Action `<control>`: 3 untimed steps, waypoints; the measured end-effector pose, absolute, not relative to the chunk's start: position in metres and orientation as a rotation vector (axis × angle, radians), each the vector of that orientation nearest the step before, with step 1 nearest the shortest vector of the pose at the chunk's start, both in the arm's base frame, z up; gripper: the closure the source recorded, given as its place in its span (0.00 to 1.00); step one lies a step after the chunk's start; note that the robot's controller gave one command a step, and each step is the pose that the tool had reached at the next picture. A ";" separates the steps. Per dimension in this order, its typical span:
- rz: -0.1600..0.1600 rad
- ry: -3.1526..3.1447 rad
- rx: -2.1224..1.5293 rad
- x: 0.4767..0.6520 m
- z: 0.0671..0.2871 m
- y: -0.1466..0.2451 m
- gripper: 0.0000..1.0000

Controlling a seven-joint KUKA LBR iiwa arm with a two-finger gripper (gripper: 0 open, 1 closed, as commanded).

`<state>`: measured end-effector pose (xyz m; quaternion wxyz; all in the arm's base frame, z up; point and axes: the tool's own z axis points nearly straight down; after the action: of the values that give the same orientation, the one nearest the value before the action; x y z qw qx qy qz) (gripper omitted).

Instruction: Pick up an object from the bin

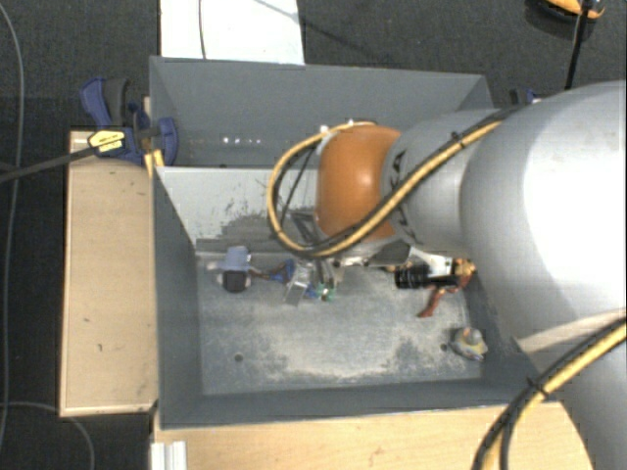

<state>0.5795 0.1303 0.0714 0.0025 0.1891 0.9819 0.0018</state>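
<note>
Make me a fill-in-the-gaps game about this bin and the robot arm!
1. The metal bin is coloured ____.
2. The round cover above the claw is coloured ____.
3. The small blue thing lies on the view's ____ side of the claw.

Missing words: grey; orange; left.

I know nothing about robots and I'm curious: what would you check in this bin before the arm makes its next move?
1. End effector is low inside the bin: ok.
2. A target lies at it, a small blue-green thing: ok.
3. That thing is actually gripped: cannot tell.
4. The blue-and-dark thing on the left lies apart: ok.
5. The black cylinder on the right lies apart: ok.
</note>
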 end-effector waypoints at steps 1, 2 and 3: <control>0.005 3.080 0.593 0.579 0.071 0.130 1.00; 0.005 3.080 0.595 0.579 0.071 0.130 1.00; 0.003 3.084 0.596 0.578 0.077 0.130 1.00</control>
<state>0.5781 0.1297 0.0767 0.0003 0.1898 0.9818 0.0009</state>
